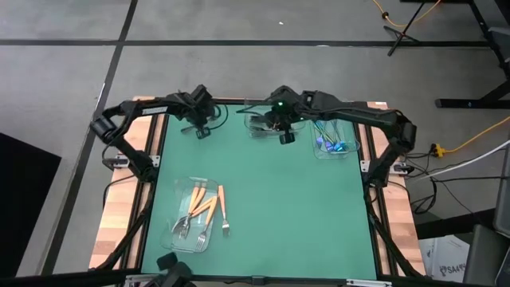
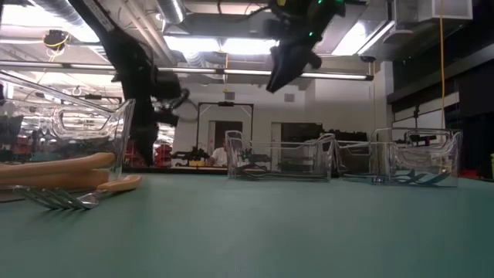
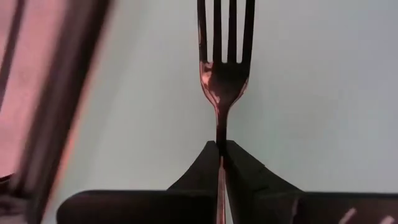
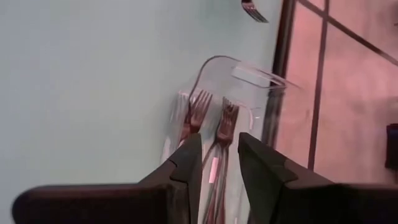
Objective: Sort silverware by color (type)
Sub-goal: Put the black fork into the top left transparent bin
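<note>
My left gripper (image 1: pixel 203 130) is at the mat's far left, shut on an all-black fork (image 3: pixel 225 62). My right gripper (image 1: pixel 285 137) hangs open, well above a clear tray (image 1: pixel 256 125) at the far middle; that tray holds black forks (image 4: pixel 198 115) lying on its floor. My right gripper's fingers (image 4: pixel 186 165) stand apart with nothing between them. Blue-teal utensils (image 1: pixel 328 144) lie in a clear tray (image 1: pixel 344 127) at the far right. Orange-handled forks (image 1: pixel 209 209) lie in and beside a clear tray (image 1: pixel 182 239) at the near left. My left gripper pinches the black fork's thin neck (image 3: pixel 220 134), just below the head, between its two fingers. The handle runs back between the fingers, along them. The head and tines stick out past the fingertips. Whether the fork is clear of the mat does not show.
The green mat (image 1: pixel 287 215) lies bare across its middle and near right. The wooden table edge and black frame rails (image 1: pixel 147 171) border the mat on the left and right. The held fork's tines (image 4: pixel 254 9) show at the edge of the right wrist view.
</note>
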Motion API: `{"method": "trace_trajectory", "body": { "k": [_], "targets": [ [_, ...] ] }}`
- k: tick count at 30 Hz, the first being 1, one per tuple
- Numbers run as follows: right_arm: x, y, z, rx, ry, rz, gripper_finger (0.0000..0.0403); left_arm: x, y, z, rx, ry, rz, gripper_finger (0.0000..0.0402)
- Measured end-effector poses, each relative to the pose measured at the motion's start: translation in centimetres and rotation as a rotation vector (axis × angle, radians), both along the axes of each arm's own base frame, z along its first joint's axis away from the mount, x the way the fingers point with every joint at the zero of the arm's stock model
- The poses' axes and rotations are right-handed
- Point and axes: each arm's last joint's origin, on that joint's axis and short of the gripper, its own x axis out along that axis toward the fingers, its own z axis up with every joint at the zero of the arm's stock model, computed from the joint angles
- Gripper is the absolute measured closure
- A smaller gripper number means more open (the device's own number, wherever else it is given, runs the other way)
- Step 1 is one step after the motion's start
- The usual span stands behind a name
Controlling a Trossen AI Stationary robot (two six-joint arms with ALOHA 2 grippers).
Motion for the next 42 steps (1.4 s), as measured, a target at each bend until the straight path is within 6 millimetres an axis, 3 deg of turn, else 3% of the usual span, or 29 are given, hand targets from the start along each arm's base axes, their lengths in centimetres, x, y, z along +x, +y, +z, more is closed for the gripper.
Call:
{"method": "trace_trajectory", "body": {
  "k": [10,21,32,42],
  "targets": [
    [-3.5,-0.9,4.0,0.044,-0.128,-0.151,0.0308,0.0,-2.2,5.8,0.105,-0.281,0.178,0.0400],
    [-3.0,-2.5,5.3,0.182,-0.372,-0.351,0.0308,3.5,-6.1,11.8,0.138,-0.875,0.206,0.0401],
    [-2.1,-2.4,6.5,0.334,-0.549,-0.274,0.0308,6.9,-9.9,15.5,0.264,-1.260,0.140,0.0401],
    [-1.9,-1.6,6.6,0.475,-0.546,-0.112,0.0308,8.0,-12.6,16.8,0.248,-1.391,0.048,0.0399]
  ]
}}
